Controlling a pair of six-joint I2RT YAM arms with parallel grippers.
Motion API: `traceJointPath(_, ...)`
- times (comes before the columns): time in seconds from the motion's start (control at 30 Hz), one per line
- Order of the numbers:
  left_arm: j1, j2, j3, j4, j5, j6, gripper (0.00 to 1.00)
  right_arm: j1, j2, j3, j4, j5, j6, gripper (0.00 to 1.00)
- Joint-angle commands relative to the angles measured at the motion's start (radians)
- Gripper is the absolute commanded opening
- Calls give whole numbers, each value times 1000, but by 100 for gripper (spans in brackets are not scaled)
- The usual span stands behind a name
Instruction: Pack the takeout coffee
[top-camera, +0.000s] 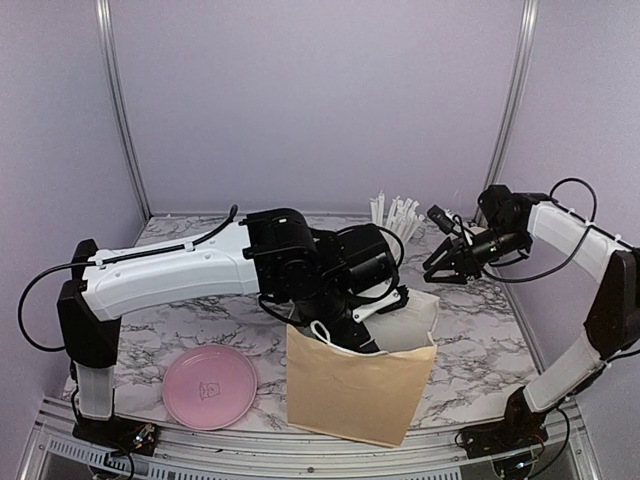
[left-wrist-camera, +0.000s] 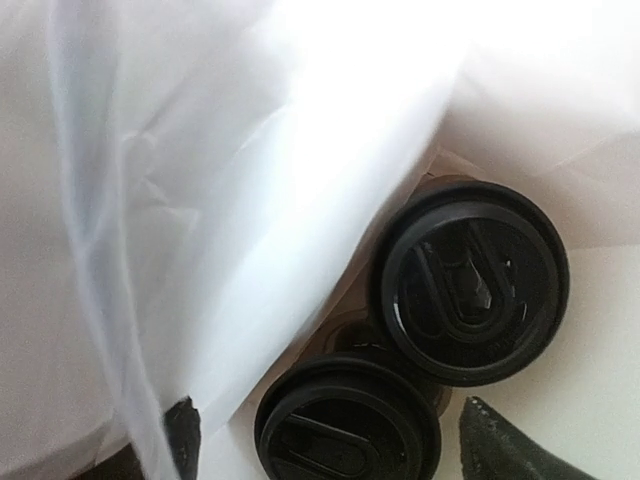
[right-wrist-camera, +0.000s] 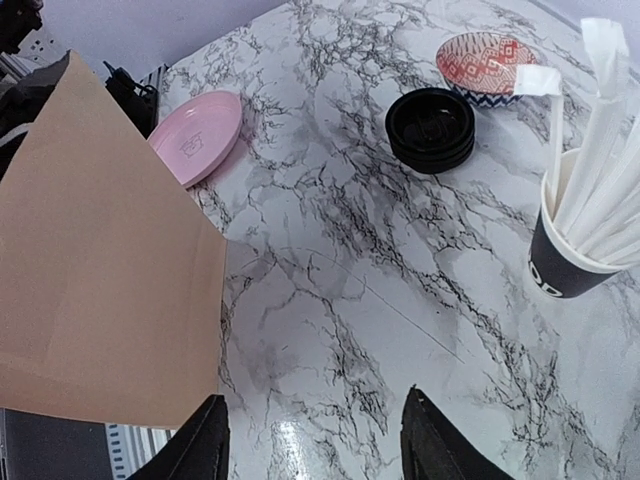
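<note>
Packing so far: two lidded cups of takeout coffee stand upright side by side inside the paper bag (top-camera: 350, 390), one lidded cup (left-wrist-camera: 470, 285) and the other lidded cup (left-wrist-camera: 345, 425), lids on and almost touching.
Bag: upright at the near middle of the desk (right-wrist-camera: 380, 280), mouth open, the left arm reaching down into it.
Left fingers (left-wrist-camera: 495, 450): spread wide on either side of the nearer lid, clamped on nothing; this looks like a release, with both cups resting on the bag floor.
Right fingers (right-wrist-camera: 435, 450): partly open and empty, hovering over bare marble at the far right, well apart from the bag.
Outside the bag: a stack of spare lids (right-wrist-camera: 430, 128), a straw cup (right-wrist-camera: 565, 250), a patterned bowl (right-wrist-camera: 487, 62) and a pink plate (top-camera: 210, 387); no further lidded cup shows in any view.
Progress: the loading seems nearly or fully done.
Left to do: probably lifting the left arm clear without snagging the bag's wall or tipping a cup; whether the bag needs closing I cannot tell.
</note>
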Motion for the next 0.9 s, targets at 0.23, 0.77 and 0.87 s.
traceJointPath(0.23, 9, -46, 83, 45, -147, 4, 97, 129, -76, 251, -134, -50, 6, 62)
traceJointPath(0.77, 24, -235, 20, 92, -262, -96, 99, 388, -112, 259, -85, 42, 250, 78)
traceJointPath(0.87, 24, -300, -23, 115, -279, -115, 99, 442, -115, 267, -89, 92, 277, 82)
